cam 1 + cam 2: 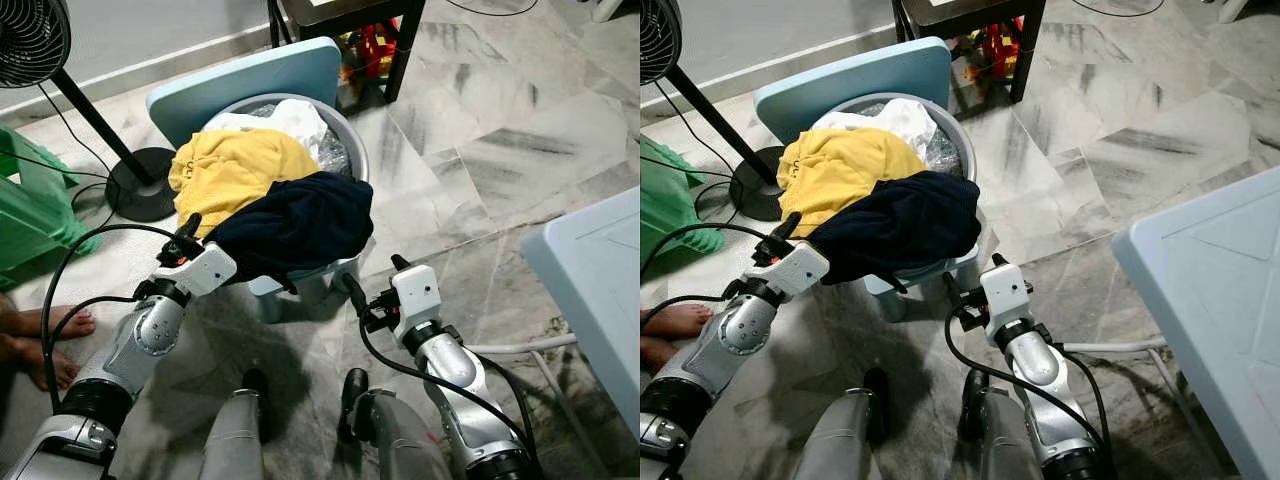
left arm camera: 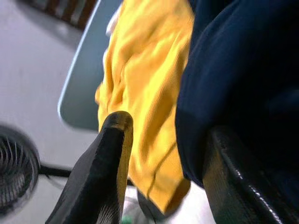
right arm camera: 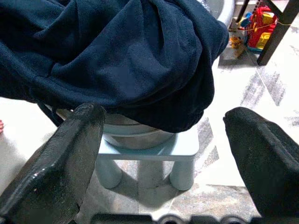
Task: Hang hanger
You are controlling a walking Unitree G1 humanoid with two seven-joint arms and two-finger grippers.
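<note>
A grey basin (image 1: 352,140) stands on a light blue chair (image 1: 250,72), piled with a yellow garment (image 1: 235,165), a white one (image 1: 292,118) and a navy garment (image 1: 300,225) that droops over the front rim. No hanger can be made out. My left gripper (image 1: 186,238) is open at the navy garment's left edge; in the left wrist view its fingers (image 2: 110,172) frame yellow and navy cloth. My right gripper (image 1: 376,278) is open, low in front of the chair, just below the navy garment's hanging edge (image 3: 140,79).
A standing fan (image 1: 30,40) with its round base (image 1: 140,185) and a green plastic stool (image 1: 30,215) are to the left. A person's bare feet (image 1: 45,325) are at the left edge. A black table (image 1: 400,50) with toys stands behind; a light blue table (image 1: 600,290) is on the right.
</note>
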